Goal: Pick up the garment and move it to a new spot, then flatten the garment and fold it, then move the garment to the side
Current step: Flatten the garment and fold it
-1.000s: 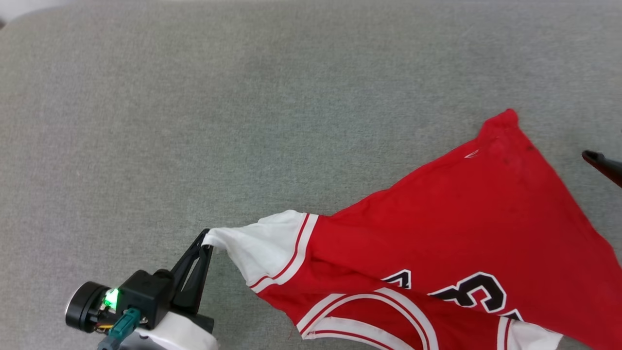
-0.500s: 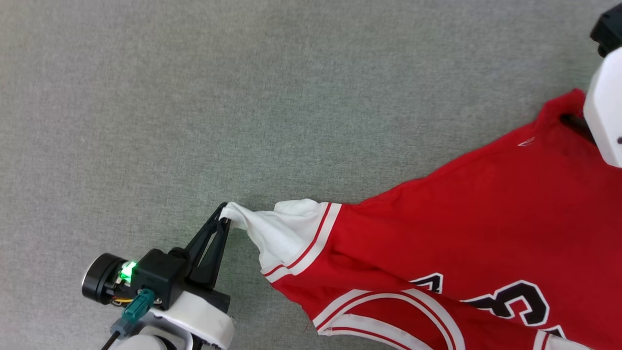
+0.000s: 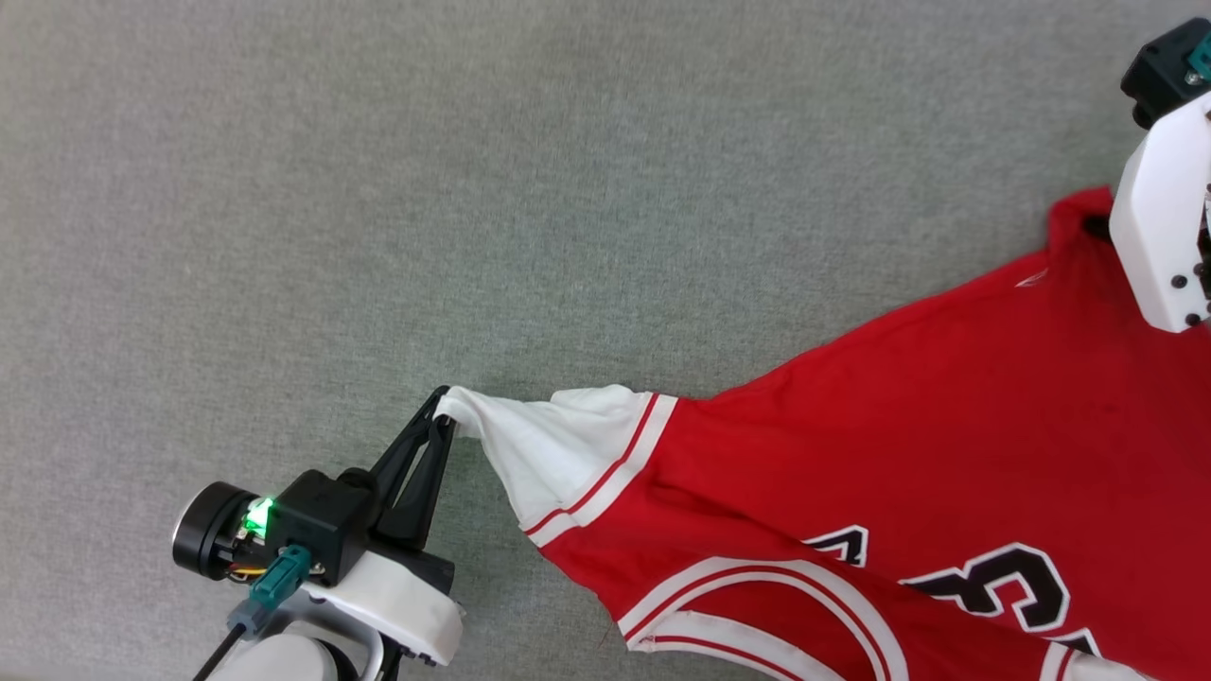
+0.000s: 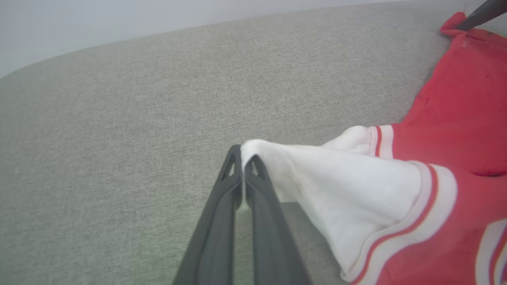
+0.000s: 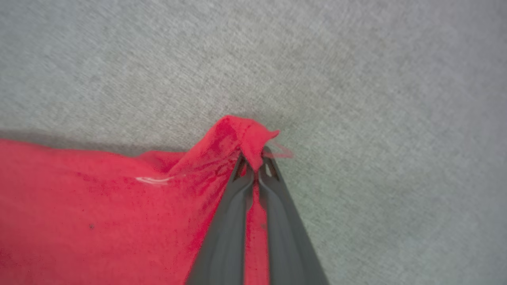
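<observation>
Since a second ago the right arm's white casing (image 3: 1162, 236) has come in over the far right of the head view. The right hand (image 5: 256, 161), which stood spread beside the cloth then, is now clenched on a red corner. Grey woven fabric covers the desk (image 3: 473, 189), whose far edge curves round in the left wrist view. Across its right and near part lies the garment (image 3: 899, 426), a red jersey stretched slantwise from near left to far right, with its lower part running off the near edge of the head view. Its black, white-outlined print (image 3: 1003, 586) lies upside down toward the near right, above curved white and red trim. A white sleeve (image 3: 568, 454) with red striping is pulled to a point toward the left. The left hand (image 3: 445, 407) is clamped on that sleeve's tip, fingers pressed together with the white cloth pinched between them. At the far right the red corner is drawn up into a small peak between the right hand's closed fingers.
</observation>
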